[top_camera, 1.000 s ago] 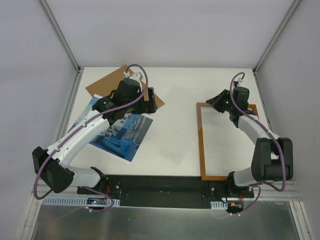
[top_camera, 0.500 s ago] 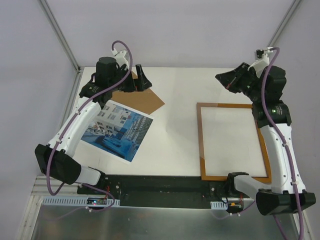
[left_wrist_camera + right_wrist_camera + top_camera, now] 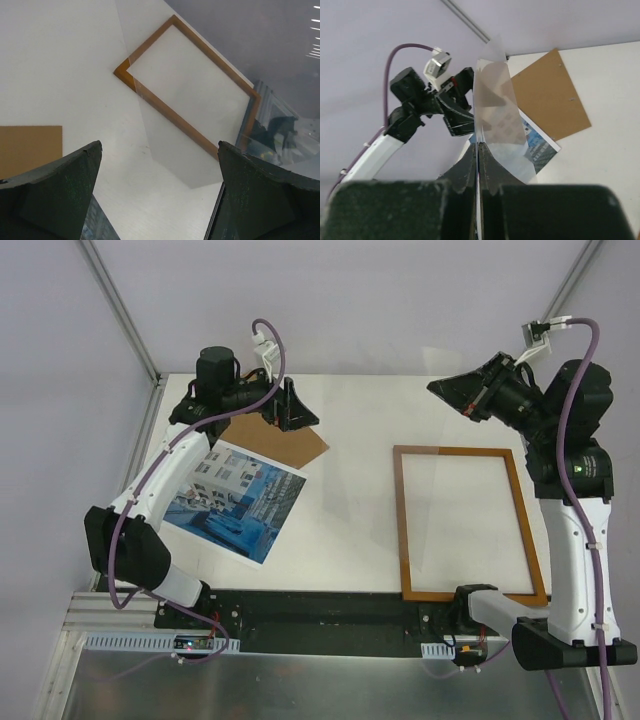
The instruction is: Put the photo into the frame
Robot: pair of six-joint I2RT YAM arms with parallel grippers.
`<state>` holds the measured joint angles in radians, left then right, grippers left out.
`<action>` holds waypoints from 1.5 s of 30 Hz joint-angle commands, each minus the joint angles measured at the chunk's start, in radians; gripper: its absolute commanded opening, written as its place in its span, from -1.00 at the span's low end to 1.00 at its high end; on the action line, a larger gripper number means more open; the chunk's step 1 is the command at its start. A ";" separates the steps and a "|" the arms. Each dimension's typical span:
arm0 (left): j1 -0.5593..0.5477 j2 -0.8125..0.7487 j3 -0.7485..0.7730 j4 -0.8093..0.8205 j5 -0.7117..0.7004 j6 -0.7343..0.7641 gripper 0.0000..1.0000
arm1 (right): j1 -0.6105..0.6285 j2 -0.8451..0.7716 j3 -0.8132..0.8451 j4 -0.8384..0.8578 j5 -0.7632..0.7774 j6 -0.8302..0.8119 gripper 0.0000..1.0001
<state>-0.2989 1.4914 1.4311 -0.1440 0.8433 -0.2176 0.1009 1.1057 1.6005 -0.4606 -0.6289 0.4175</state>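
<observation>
The photo [image 3: 235, 502], a blue print of buildings, lies flat on the table at the left; part of it shows in the right wrist view [image 3: 540, 142]. The frame [image 3: 402, 520], a thin orange-brown border, lies flat at the right and shows in the left wrist view [image 3: 165, 107]. My right gripper [image 3: 442, 390] is raised above the frame's far left corner, shut on a clear sheet [image 3: 495, 105] that stands up from its tips [image 3: 478, 146]. My left gripper [image 3: 300, 412] is open and empty, raised above the brown board, jaws wide apart [image 3: 159, 146].
A loose plain brown board [image 3: 285, 440] lies beside the photo's far corner, also in the left wrist view [image 3: 30, 145]. Grey enclosure walls and metal posts ring the table. The clear sheet [image 3: 175, 160] is held by the right gripper alone.
Both arms have risen. The right gripper lifted off the frame's far edge, up and to the right, with the clear sheet. The left gripper rose off the board and photo toward the back.
</observation>
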 commanded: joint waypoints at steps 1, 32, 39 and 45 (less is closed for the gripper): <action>0.021 0.010 0.034 0.098 0.204 0.064 0.98 | 0.005 -0.009 0.084 0.059 -0.103 0.112 -0.99; 0.030 -0.025 -0.138 0.777 0.580 -0.434 -0.08 | -0.098 0.105 0.213 0.184 -0.250 0.198 -0.99; 0.027 -0.042 -0.144 0.794 0.579 -0.474 -0.49 | -0.164 0.134 0.138 0.273 -0.307 0.196 -0.99; 0.020 -0.054 -0.156 0.794 0.556 -0.499 -0.77 | -0.173 0.144 0.066 0.316 -0.302 0.187 -0.99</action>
<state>-0.2729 1.4879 1.2778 0.5816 1.3842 -0.6971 -0.0662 1.2446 1.6966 -0.2291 -0.9066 0.5957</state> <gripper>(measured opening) 0.137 0.010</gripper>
